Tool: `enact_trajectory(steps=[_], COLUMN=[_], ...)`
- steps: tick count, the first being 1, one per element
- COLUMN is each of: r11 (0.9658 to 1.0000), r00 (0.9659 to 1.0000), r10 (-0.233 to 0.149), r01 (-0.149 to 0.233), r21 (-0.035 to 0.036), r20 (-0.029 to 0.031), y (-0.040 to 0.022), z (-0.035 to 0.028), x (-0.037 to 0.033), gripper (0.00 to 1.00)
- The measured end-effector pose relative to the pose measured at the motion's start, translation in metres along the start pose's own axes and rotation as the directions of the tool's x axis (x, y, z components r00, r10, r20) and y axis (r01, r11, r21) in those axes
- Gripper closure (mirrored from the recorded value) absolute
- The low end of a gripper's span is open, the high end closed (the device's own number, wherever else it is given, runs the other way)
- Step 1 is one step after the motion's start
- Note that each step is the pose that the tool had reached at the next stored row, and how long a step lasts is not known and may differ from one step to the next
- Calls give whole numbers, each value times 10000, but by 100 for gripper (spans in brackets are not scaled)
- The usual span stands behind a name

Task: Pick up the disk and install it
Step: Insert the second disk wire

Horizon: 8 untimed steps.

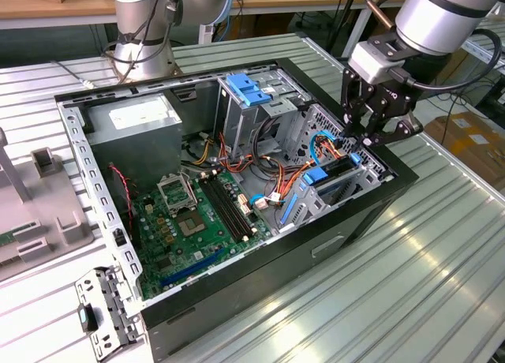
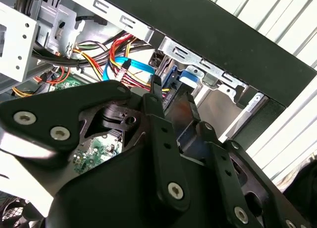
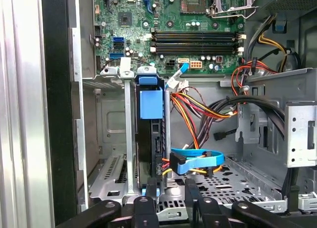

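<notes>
Disk (image 3: 150,139) with blue side rails stands on edge in the metal drive bay (image 3: 130,153) at the front corner of the open computer case (image 1: 260,276), apparently seated, so installation looks nearly done. Gripper (image 1: 364,134) hovers just above its end; whether the claw grips or has let go cannot be told. Blue data cable (image 3: 195,161) and orange-red power wires (image 3: 198,111) crowd beside the bay.

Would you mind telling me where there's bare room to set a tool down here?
The ribbed metal tabletop beyond the black computer case is bare. Inside is crowded: cables, the motherboard, and the gripper at the disk.
</notes>
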<state>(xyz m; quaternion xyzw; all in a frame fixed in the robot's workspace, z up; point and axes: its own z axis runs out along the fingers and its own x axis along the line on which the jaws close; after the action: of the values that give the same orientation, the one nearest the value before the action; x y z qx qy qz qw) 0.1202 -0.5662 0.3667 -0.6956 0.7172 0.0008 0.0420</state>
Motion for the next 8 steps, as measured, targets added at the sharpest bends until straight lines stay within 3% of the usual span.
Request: enact_trajectory(steps=[1,2,4,6,8], r11=[10000,10000,9991,9979,9978], r00=[10000,10000,10000,10000,10000], r10=[0,5,25,39,39], r01=[0,-5,-26,-40,-40], r21=[-1,-85,-415,-646,-661], r20=[1,-4,-13,-23,-22], y=[0,1,0,0,0], z=[0,1,5,6,7], x=[0,0,0,0,-4], gripper=[64,64,64,64,64])
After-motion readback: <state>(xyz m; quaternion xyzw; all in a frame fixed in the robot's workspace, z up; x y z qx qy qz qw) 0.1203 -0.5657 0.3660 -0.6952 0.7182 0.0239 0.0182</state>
